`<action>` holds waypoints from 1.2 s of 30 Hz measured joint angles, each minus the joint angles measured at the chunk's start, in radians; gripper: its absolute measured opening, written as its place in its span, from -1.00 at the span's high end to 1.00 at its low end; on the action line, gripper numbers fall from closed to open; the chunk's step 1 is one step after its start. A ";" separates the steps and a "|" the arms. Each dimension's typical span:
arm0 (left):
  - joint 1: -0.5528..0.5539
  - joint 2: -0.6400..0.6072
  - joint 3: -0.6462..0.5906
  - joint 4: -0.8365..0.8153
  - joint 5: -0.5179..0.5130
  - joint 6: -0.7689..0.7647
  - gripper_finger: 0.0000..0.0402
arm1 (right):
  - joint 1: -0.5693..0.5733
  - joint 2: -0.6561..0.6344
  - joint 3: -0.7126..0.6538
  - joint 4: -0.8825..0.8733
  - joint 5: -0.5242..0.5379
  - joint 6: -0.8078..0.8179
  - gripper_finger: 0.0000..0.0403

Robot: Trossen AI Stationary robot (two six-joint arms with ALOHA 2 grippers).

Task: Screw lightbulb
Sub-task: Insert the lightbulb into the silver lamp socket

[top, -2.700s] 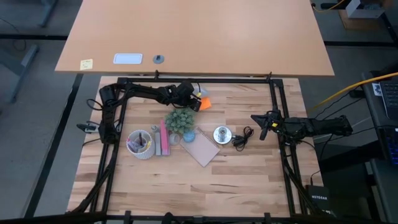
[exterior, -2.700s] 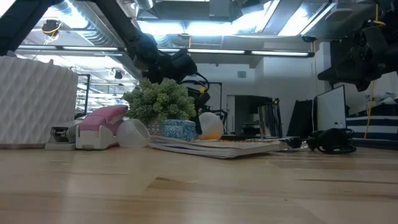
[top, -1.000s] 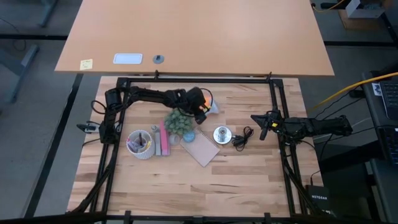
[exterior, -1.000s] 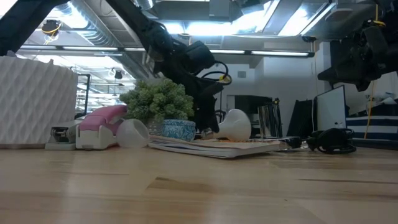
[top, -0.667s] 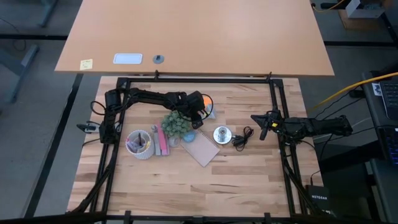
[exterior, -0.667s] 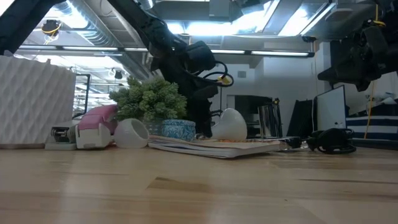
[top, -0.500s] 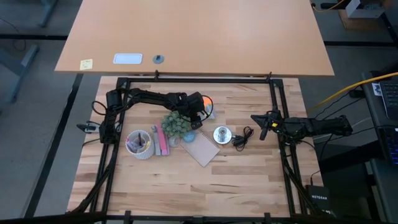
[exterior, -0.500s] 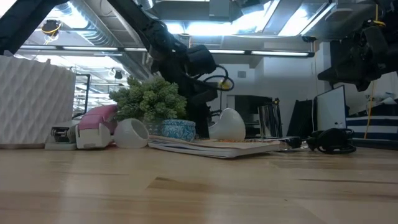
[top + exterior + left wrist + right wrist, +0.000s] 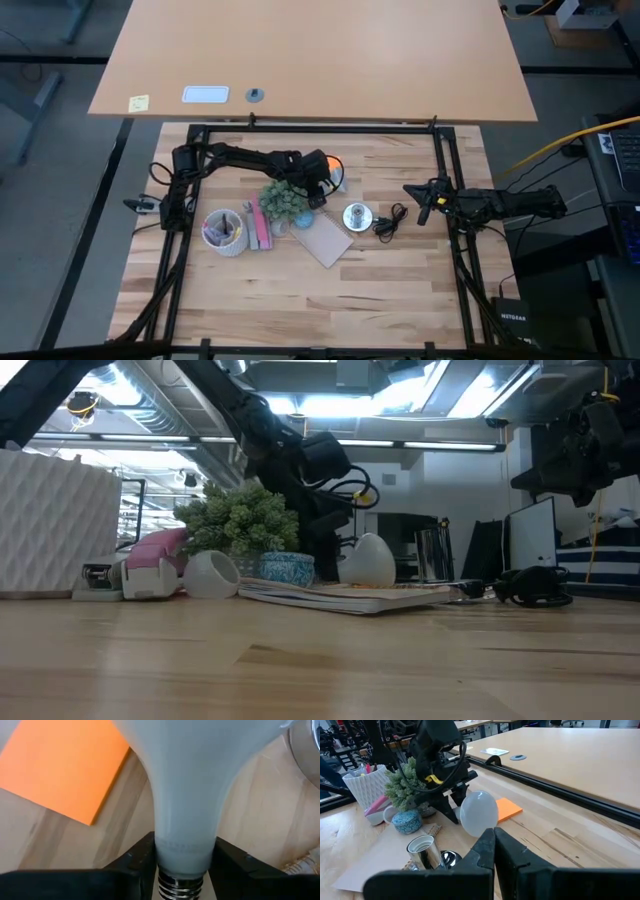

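The lightbulb (image 9: 479,813), a frosted white globe tapering to a pale grey neck and metal screw base, is in my left gripper (image 9: 184,862), which is shut on it at the table's middle, just beyond the silver socket (image 9: 357,215). In the low view the lightbulb (image 9: 367,561) shows egg-shaped behind the notebook, with my left gripper (image 9: 325,545) beside it. Whether the globe touches the table I cannot tell. My right gripper (image 9: 493,851) waits shut at the table's right side, apart from the socket (image 9: 422,846). My left gripper pinches the lightbulb's pale grey neck (image 9: 183,851), just above the screw base, between its two fingers (image 9: 142,857). The fingers come slanting down from the table's left. The globe (image 9: 200,750) reaches out beyond the fingertips, the screw base (image 9: 181,886) back between the fingers.
An orange sticky note (image 9: 331,164) lies just beyond the bulb. A potted plant (image 9: 284,198), a pink stapler (image 9: 262,222), a white pen cup (image 9: 225,230) and a notebook (image 9: 322,240) crowd the near left. A black cord (image 9: 390,222) runs from the socket.
My left gripper has gone toward the near edge and has rolled, keeping its hold. The lightbulb has swung about. The plant has shifted slightly toward the table's left.
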 joint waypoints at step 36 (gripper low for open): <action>-0.235 -0.025 0.323 0.021 0.109 -0.056 0.31 | 0.000 0.009 0.000 0.048 -0.091 0.026 0.97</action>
